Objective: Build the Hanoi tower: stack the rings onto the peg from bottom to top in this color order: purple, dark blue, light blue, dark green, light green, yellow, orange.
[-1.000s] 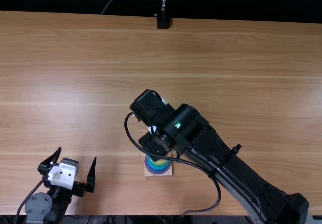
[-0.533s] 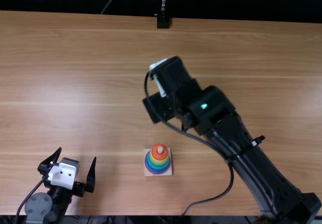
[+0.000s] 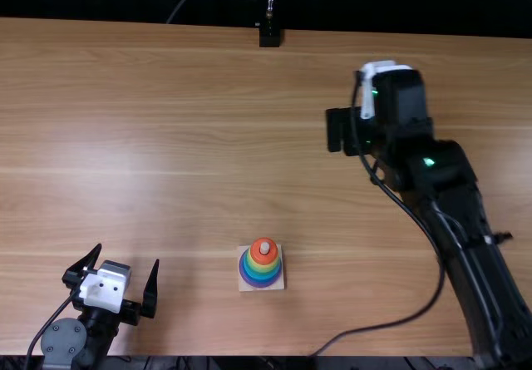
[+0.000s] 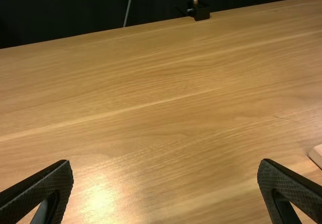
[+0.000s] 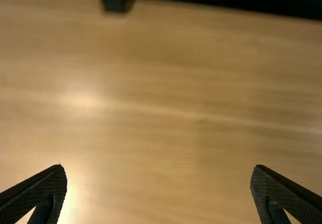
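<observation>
All rings (image 3: pixel 261 268) sit on the base (image 3: pixel 279 286), build prob. done; my R claw (image 5: pixel 158 167), wide open & empty, is well right of it, L claw (image 4: pixel 166 161) likewise left, so just park.

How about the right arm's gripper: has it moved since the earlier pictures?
Yes. In the top view, the right gripper has moved away from the ring tower, toward the view's upper right.

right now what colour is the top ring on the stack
Orange; the top ring shows best in the top view.
</observation>
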`<action>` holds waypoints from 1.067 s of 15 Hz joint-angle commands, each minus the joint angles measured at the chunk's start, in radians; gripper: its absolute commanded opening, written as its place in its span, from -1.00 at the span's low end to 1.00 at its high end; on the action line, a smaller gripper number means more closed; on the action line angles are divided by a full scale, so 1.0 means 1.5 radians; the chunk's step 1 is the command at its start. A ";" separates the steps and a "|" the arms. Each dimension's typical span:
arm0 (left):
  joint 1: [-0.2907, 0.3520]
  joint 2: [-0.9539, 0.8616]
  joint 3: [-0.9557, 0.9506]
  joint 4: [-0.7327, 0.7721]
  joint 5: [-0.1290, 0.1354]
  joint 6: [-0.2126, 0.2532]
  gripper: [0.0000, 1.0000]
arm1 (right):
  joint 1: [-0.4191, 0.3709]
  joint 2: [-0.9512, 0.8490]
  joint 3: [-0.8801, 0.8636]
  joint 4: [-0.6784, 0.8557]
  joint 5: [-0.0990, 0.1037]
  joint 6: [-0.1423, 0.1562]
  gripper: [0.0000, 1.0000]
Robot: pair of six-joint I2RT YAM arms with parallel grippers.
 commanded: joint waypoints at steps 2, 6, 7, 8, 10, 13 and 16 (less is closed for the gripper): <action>0.005 -0.008 -0.070 -0.052 0.007 0.010 1.00 | -0.050 -0.151 -0.142 0.128 0.004 -0.002 1.00; 0.005 -0.008 -0.070 -0.052 0.007 0.010 1.00 | -0.146 -0.399 -0.375 0.215 -0.002 0.002 1.00; 0.005 -0.008 -0.070 -0.052 0.007 0.010 1.00 | -0.165 -0.451 -0.428 0.223 -0.006 0.002 1.00; 0.005 -0.008 -0.070 -0.052 0.007 0.010 1.00 | -0.185 -0.501 -0.479 0.230 -0.008 0.003 1.00; 0.005 -0.008 -0.070 -0.052 0.007 0.010 1.00 | -0.213 -0.608 -0.571 0.234 -0.064 0.001 1.00; 0.005 -0.008 -0.070 -0.052 0.007 0.010 1.00 | -0.217 -0.822 -0.739 0.228 -0.119 -0.004 1.00; 0.005 -0.008 -0.070 -0.052 0.007 0.010 1.00 | -0.217 -0.938 -0.834 0.228 -0.119 0.007 1.00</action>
